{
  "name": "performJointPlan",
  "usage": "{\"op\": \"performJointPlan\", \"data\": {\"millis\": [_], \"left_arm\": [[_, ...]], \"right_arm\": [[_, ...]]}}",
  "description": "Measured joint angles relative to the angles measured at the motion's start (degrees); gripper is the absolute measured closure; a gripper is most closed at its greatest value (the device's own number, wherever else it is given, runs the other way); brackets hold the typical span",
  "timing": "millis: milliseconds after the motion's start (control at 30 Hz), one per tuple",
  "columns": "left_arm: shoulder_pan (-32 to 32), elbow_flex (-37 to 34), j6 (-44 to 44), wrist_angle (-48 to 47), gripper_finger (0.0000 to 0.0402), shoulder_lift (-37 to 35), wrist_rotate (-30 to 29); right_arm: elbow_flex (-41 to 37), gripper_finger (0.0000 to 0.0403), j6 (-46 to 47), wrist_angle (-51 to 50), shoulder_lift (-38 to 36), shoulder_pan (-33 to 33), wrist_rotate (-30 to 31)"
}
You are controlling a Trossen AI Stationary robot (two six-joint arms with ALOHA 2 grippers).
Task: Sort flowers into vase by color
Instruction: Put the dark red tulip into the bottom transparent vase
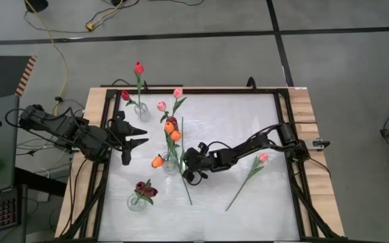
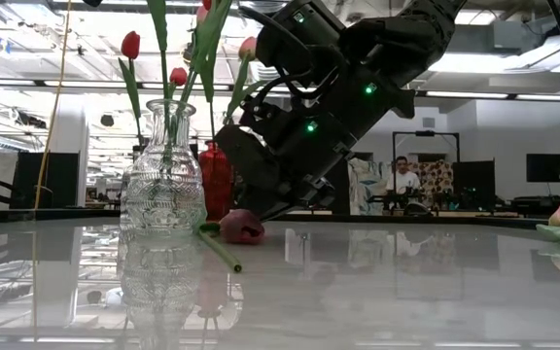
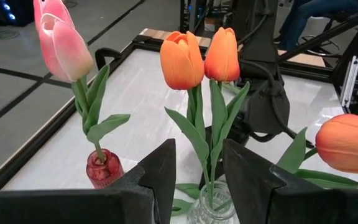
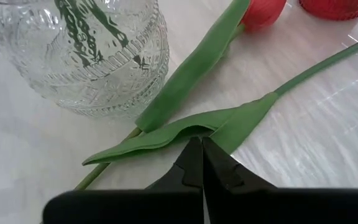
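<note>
A red-headed tulip (image 4: 263,12) lies flat on the table beside a clear glass vase (image 4: 104,68); its head (image 2: 241,227) rests on the tabletop and its stem (image 1: 187,185) runs toward the near edge. My right gripper (image 4: 202,146) is shut and low over the table, with its tips at a leaf (image 4: 166,140) of a lying stem. That clear vase (image 1: 171,164) holds three orange tulips (image 3: 182,59). My left gripper (image 3: 197,180) is open and hovers to the left of the vase (image 1: 139,140), touching nothing. My right gripper comes down slanting from the table's right, its shut fingertips (image 4: 194,152) at the near edge of a long green leaf (image 4: 197,132) that lies flat on the table. Whether they touch it, I cannot tell.
A small red vase (image 3: 102,171) holds pink tulips. A far-left vase (image 1: 140,108) holds red tulips. A near-left vase (image 1: 139,200) holds dark maroon tulips. One loose pink tulip (image 1: 258,165) lies on the table's right half. Black frame rails (image 1: 296,162) edge the table.
</note>
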Motion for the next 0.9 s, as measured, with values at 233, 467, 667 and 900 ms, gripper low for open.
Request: {"op": "performJointPlan", "data": {"millis": [233, 467, 667, 900], "left_arm": [[0.0, 0.0, 0.0, 0.0, 0.0284, 0.0, 0.0], [0.0, 0.0, 0.0, -0.04, 0.0284, 0.02, -0.03], [0.01, 0.0, 0.57, -0.15, 0.0284, 0.0, 0.63], [0.0, 0.0, 0.6, -0.35, 0.0284, 0.0, 1.52]], "right_arm": [[0.0, 0.0383, -0.37, -4.3, -1.55, 0.56, 0.07], [-0.04, 0.0378, -0.42, -11.5, -4.56, 1.62, -0.08], [-0.08, 0.0382, -0.88, -18.92, -8.58, 2.55, -0.04], [-0.09, 0.038, -1.05, -26.6, -13.78, 4.31, 0.0]]}}
